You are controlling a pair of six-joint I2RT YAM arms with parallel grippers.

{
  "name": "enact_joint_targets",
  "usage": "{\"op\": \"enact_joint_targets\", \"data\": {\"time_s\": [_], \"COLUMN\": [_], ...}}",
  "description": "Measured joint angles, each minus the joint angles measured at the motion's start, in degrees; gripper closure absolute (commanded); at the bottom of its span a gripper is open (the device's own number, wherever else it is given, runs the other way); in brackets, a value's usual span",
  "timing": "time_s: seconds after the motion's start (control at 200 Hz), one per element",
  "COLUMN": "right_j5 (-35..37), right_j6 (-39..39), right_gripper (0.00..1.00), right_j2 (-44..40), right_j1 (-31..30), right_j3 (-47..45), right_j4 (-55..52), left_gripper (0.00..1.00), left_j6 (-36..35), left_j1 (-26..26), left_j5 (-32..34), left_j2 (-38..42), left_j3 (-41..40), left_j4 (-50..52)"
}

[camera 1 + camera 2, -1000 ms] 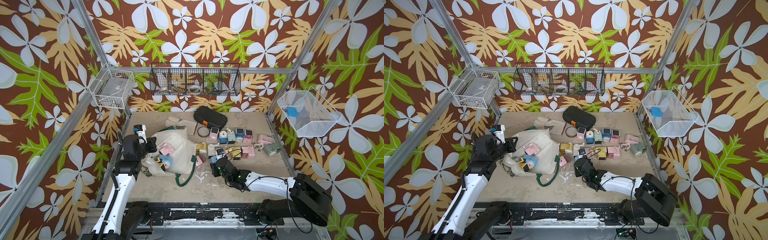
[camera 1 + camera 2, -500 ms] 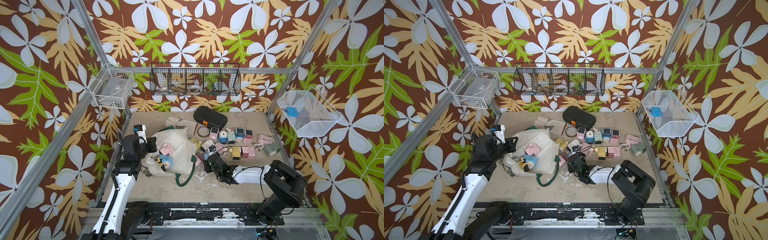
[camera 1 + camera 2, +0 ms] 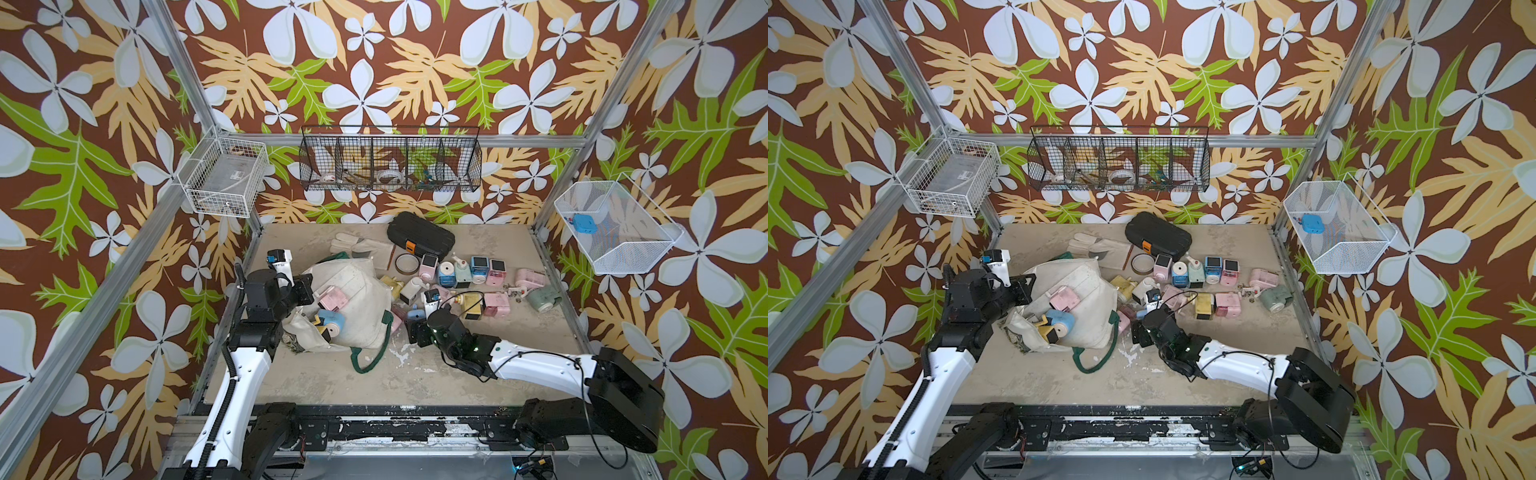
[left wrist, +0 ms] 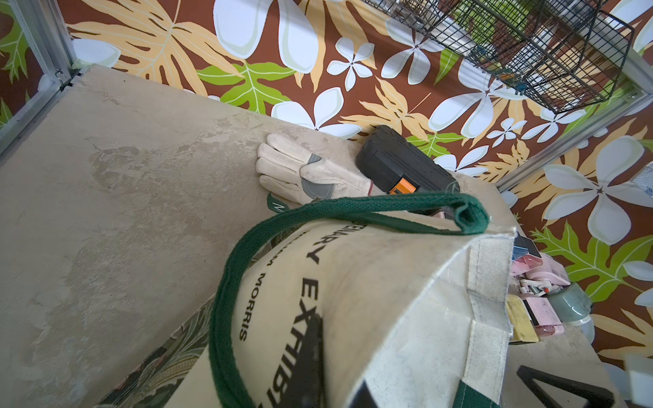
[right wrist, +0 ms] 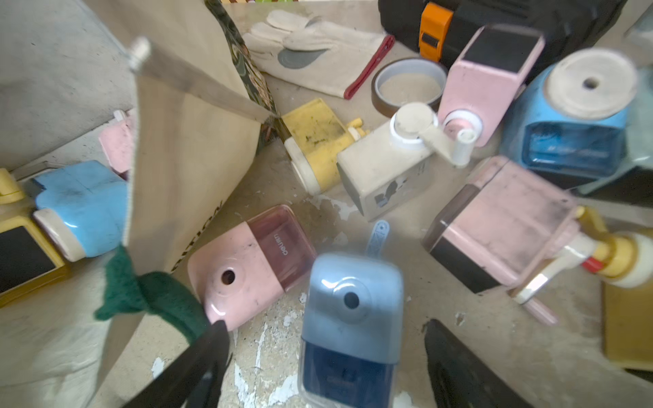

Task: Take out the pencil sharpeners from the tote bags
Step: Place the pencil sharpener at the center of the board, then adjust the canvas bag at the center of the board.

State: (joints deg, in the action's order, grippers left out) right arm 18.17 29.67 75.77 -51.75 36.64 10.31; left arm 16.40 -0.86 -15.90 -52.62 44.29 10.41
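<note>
1. Across the whole floor of the cell spreads the sandy worktop (image 3: 478,374). Both top views take it in entire, while each wrist view catches only a part.
2. Left of centre lies the cream tote bag (image 3: 365,291), slumped on its side with its mouth toward the left arm. One green handle (image 3: 365,361) trails toward the front edge. Only the wrist views show the dark lettering, "MORRIS" among it. The top views and the right wrist view look into the mouth.
3. By the back wall sits the black hard case (image 3: 419,239) with its orange latch.
4. Just left of the case lies the pale work glove (image 3: 359,247), flat and close to the bag's far edge.
5. The left claw (image 3: 309,289) is clenched on the canvas at the bag's rim. In the left wrist view, one dark finger (image 4: 307,353) lies against the printed cloth.
6. The right claw (image 3: 413,332) hangs low just right of the bag, released, with its fingers (image 5: 198,367) spread wide. The top views hide that gap under the wrist, and the right wrist view shows it plainly.
7. Of the pencil sharpeners (image 3: 465,268), a pink, a blue and a yellow one show in the bag's mouth.
   - The rest lie out on the worktop right of the bag: an upright row at the back and others tumbled in front.
   - A slate-blue sharpener (image 5: 351,318) lies flat between the right claw's fingers, clear of both.
8. The brown tape roll (image 3: 406,263) lies flat between the glove and the row.
</note>
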Motion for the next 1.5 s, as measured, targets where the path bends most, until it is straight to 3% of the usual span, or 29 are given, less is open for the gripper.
{"op": "enact_joint_targets", "data": {"time_s": [0.165,0.35,0.741,0.946,1.106,1.306,1.421,1.501], "right_j5": [-0.4,-3.8,-10.5,-7.6,-4.4,-7.7,-11.2,-13.2], "right_j6": [-1.9,-4.8,-10.9,-11.8,-11.7,-15.8,-17.3,-17.7], "right_gripper": [0.23,0.20,0.14,0.26,0.27,0.54,0.82,0.94], "right_j2": [-8.1,-10.8,2.2,9.3,13.3,21.6,23.5,23.3], "right_j1": [-1.7,-4.0,-4.5,-2.3,1.5,2.3,2.3,2.4], "right_j3": [-0.5,0.8,6.2,13.1,18.0,26.9,27.5,26.3], "right_j4": [-2.2,-2.4,0.8,0.5,0.4,-1.0,-1.2,-0.1], "left_gripper": [1.00,1.00,1.00,1.00,1.00,1.00,1.00,1.00], "left_j6": [0.0,-0.3,-3.2,-4.5,-5.2,-6.2,-6.9,-8.2], "left_j1": [0.0,0.0,0.0,0.0,0.0,0.0,0.5,1.5], "left_j5": [0.0,-0.1,-1.6,-2.6,-2.7,-2.8,-2.3,-2.1], "left_j2": [0.0,0.4,1.1,1.4,1.6,1.8,1.6,0.4], "left_j3": [0.0,0.0,-0.1,-0.4,-0.5,-1.0,-1.6,-1.4], "left_j4": [0.0,0.1,0.4,0.4,0.4,0.0,-0.7,-1.3]}}
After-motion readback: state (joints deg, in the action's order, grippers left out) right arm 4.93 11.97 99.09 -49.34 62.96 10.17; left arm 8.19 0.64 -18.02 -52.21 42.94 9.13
